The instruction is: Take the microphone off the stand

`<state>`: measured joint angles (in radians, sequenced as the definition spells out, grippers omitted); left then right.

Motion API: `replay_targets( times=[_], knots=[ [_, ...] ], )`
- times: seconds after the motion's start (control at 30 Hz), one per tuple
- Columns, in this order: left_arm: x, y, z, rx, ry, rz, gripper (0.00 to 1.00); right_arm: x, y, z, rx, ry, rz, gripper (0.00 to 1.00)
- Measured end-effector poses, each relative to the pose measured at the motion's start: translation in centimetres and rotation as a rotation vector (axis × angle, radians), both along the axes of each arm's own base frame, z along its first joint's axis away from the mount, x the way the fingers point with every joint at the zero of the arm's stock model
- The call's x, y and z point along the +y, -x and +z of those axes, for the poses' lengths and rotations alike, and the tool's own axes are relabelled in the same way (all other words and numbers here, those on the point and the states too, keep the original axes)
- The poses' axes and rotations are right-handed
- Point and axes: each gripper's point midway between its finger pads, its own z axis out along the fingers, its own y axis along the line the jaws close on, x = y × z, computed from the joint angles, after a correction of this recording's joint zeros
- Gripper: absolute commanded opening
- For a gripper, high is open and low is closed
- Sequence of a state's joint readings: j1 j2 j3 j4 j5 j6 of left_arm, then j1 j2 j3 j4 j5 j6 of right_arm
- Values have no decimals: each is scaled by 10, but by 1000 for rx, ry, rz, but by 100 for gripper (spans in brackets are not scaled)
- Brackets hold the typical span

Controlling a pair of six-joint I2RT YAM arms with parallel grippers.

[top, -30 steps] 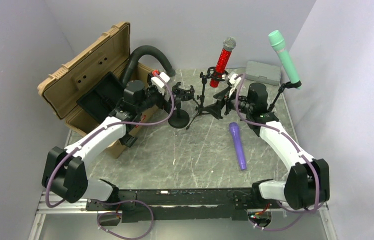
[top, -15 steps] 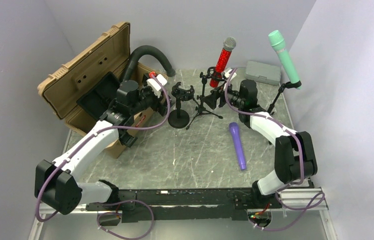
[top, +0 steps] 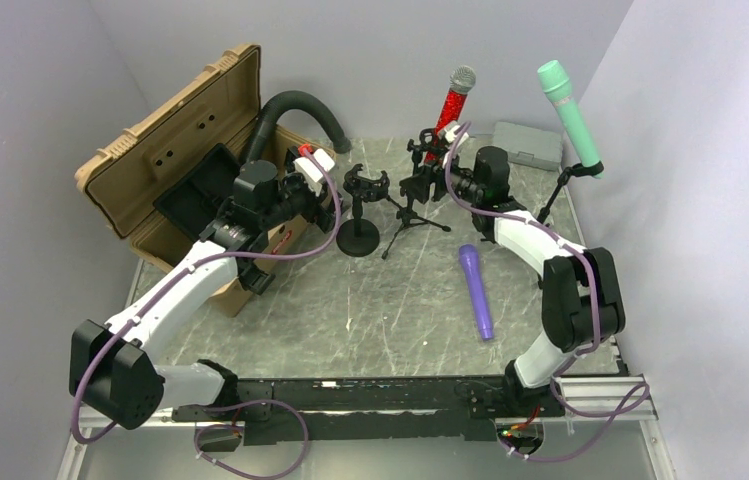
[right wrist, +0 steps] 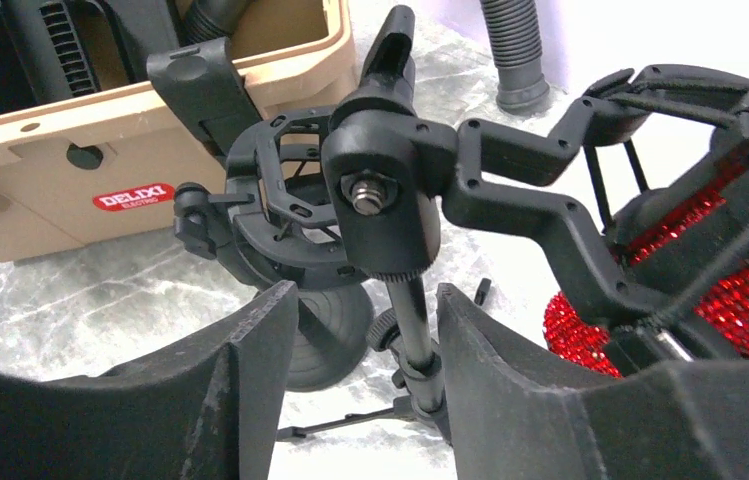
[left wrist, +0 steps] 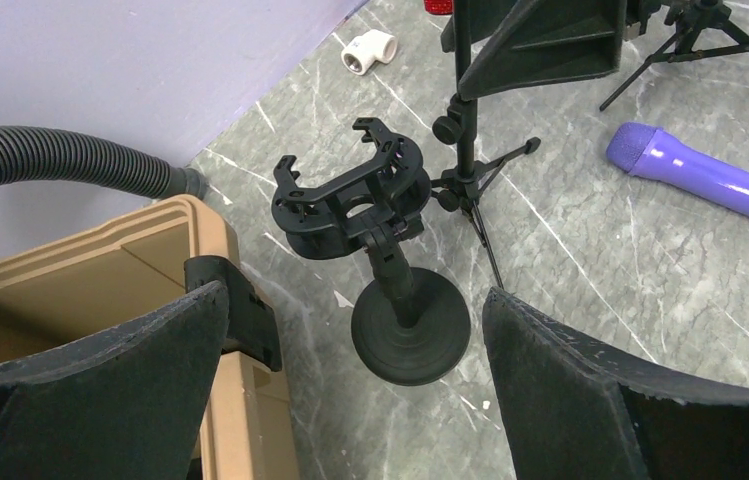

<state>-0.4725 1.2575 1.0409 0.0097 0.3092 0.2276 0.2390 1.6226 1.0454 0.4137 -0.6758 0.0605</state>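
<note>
The red microphone (top: 447,112) sits in the tripod stand (top: 412,205) toward the far side of the surface (top: 390,310), head up and leaning slightly right.

Nearest the arm bases, a purple microphone (top: 477,292) lies flat and loose on the surface, apart from both arms. Farther in, the left tool (left wrist: 350,295) hangs with its fingers spread wide and holding nothing. It faces an empty round-base stand (left wrist: 390,290).

Beside that stand, the right tool (right wrist: 365,295) is at the tripod stand. Its fingers are parted to a narrow gap, one on each side of the thin pole (right wrist: 415,330) just under the shock mount (right wrist: 550,190). I cannot see either pad touching the pole.

The right arm is clearly the nearer one. From its tool the red microphone lies up and beyond, with its long axis running nearly upright. Lifting it out would probably mean reaching higher than the pole.

The wrist view shows only a glittering stretch of the body, cut off at the edge. From above, the mount and tool hide the microphone's lower end, so how it is clamped is unclear.
</note>
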Motion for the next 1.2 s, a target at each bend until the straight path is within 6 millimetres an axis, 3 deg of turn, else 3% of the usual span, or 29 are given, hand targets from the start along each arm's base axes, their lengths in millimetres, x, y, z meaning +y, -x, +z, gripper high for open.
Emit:
replay_targets(
  times=[0.23, 0.47, 0.77, 0.97, 1.2],
  knots=[
    [0, 0, 0, 0, -1, 0, 99, 7, -2, -3, 6, -4, 20, 46],
    [0, 0, -1, 2, -1, 0, 99, 11, -10, -4, 6, -3, 23, 32],
    [-1, -2, -5, 10, -6, 1, 99, 19, -14, -3, -36, 25, 32, 0],
    [0, -2, -9, 18, -10, 2, 99, 22, -9, -2, -54, 43, 18, 0],
    [1, -3, -12, 19, -9, 6, 99, 17, 10, -4, -78, 106, -10, 0]
  ],
)
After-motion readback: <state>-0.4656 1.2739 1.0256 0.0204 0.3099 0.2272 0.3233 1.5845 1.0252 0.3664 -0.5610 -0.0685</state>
